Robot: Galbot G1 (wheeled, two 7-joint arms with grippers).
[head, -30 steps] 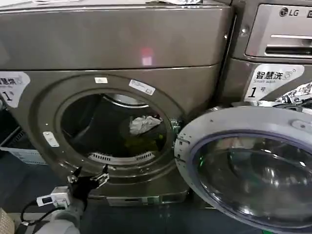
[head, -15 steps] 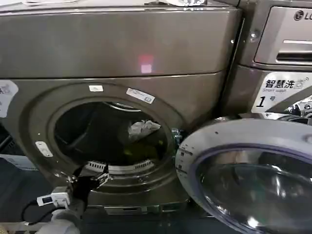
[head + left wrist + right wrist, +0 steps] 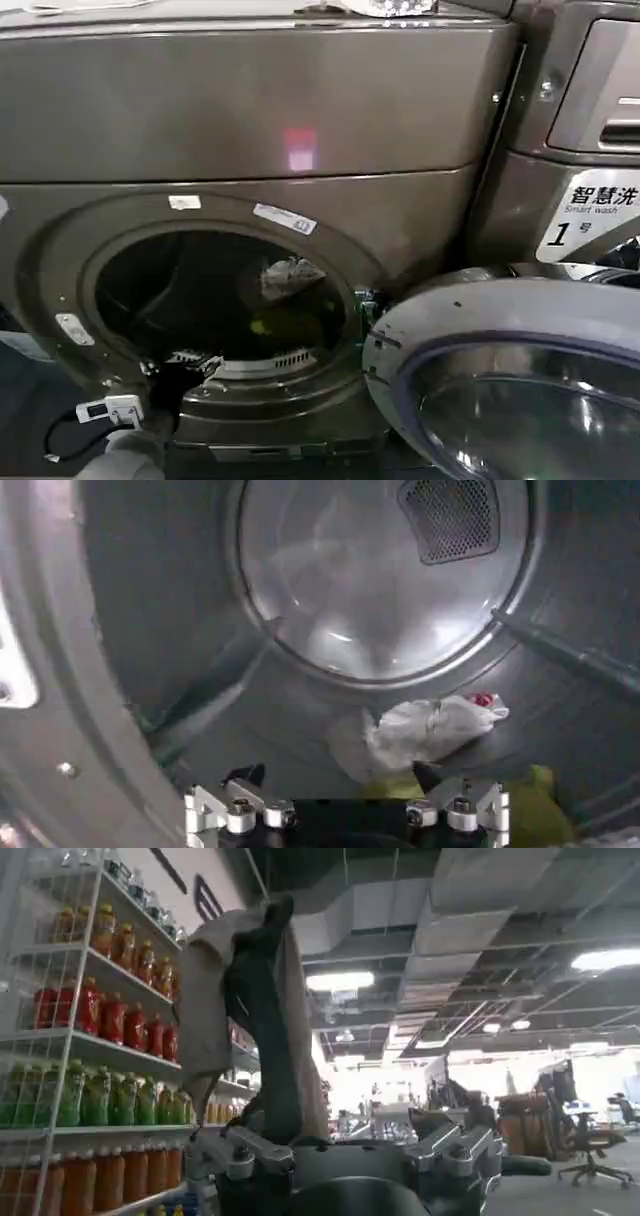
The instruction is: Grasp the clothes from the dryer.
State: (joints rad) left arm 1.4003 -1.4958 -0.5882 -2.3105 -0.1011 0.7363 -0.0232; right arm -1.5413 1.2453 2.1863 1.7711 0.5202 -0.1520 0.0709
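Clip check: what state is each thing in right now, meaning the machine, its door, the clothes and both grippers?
dryer: porthole uncovered, drum dark.
door: swung fully open to the right.
whitish-grey cloth: crumpled in the drum, ungripped.
yellow-green cloth: on the drum floor below it, ungripped.
left gripper: open, empty, at the opening's lower rim.
right gripper: raised away from the dryer, a fabric piece draped on it.

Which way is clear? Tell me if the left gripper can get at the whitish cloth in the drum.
Probably yes. The left gripper sits open at the lower rim of the dryer, door swung aside, nothing between it and the whitish cloth deeper inside.
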